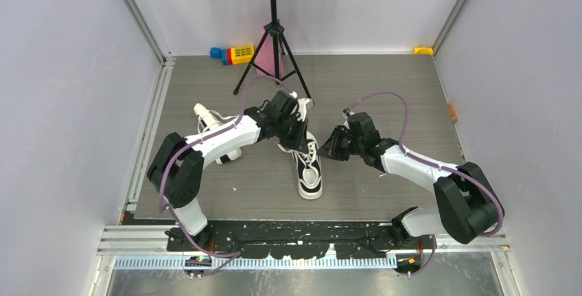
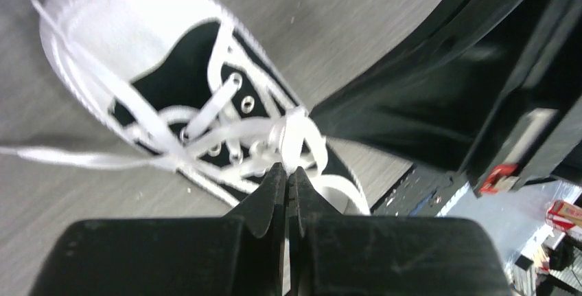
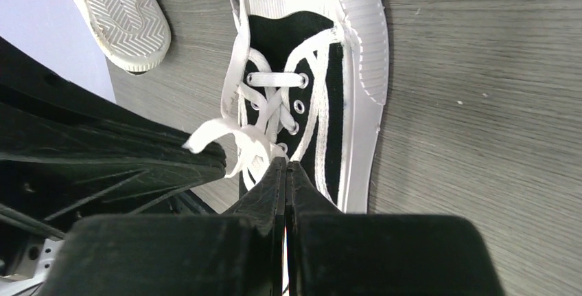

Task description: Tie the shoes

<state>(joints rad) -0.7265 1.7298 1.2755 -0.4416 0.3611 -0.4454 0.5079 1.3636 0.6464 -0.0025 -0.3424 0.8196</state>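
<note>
**A:** What's hard to make out?

**B:** The second shoe [image 3: 120,14]. From above, the left arm [image 1: 206,146] covers most of it. The right wrist view gives only its patterned sole, cut off at the frame edge. The left wrist view is blurred. In both wrist views the jaw tips hide the spot where the laces bunch.

**A:** Are the jaws holding anything?

**B:** The left jaws are pressed together, and so are the right jaws. I can't tell whether a lace is nipped between either pair.

**A:** Where's the shoe they're at?

**B:** The centre shoe [image 1: 310,172] stands upright on the worktop [image 1: 384,90], with its toe away from the arm bases. Both pairs of jaws meet at its top eyelets, and the right arm [image 1: 418,165] reaches in from the right. The left tips are just beside a lace loop [image 2: 295,128], and the right tips are against another loop [image 3: 237,141]. One loose lace end [image 2: 68,155] trails out over the worktop.

**A:** And the count?

**B:** Two shoes, two arms and one music stand [image 1: 273,42]. There's also a small cluster of toy blocks [image 1: 233,53] behind the stand.
</note>
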